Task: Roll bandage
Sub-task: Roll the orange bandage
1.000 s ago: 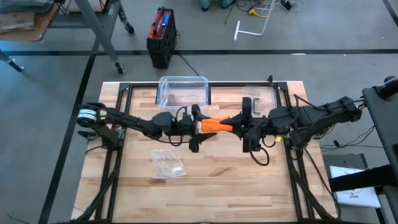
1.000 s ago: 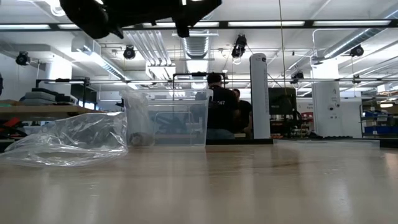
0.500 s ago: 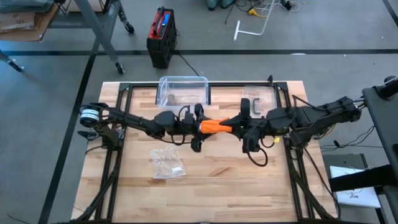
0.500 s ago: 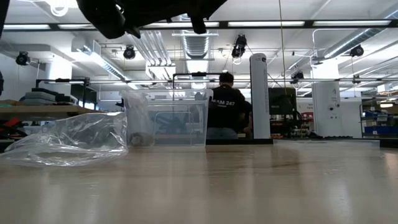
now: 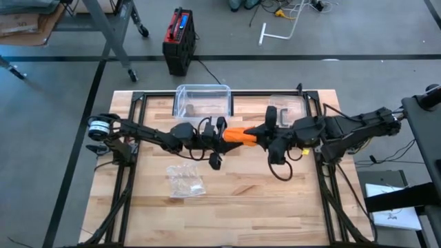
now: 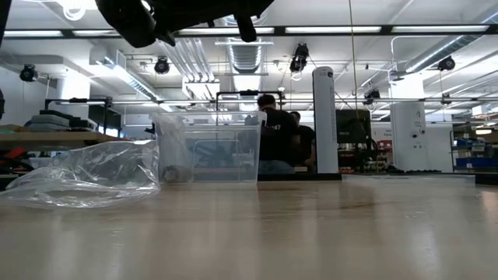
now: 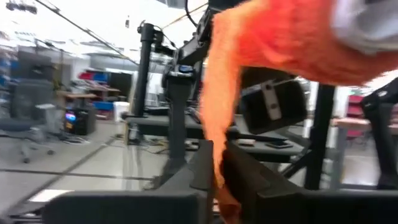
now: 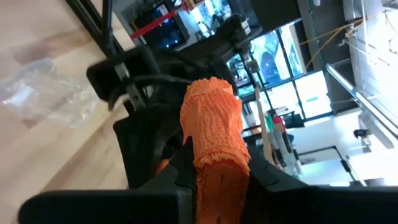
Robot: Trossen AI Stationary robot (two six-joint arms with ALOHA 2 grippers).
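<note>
Soft, light orange bandage (image 5: 238, 136) sags between the left gripper (image 5: 222, 133), clamped at its nine-o'clock end, and the right gripper (image 5: 260, 136), clamped at three; best held by the ends.

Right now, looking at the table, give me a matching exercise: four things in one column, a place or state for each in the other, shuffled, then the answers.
Things:
1. orange bandage
2. clear plastic bin
3. crumpled plastic bag
4. red and black case

Places or states:
A. on the floor beyond the table
B. lying on the wood, nearer than the arms
C. held in the air between left gripper and right gripper
D. standing at the table's far edge

Pairs: 1-C, 2-D, 3-B, 4-A
</note>
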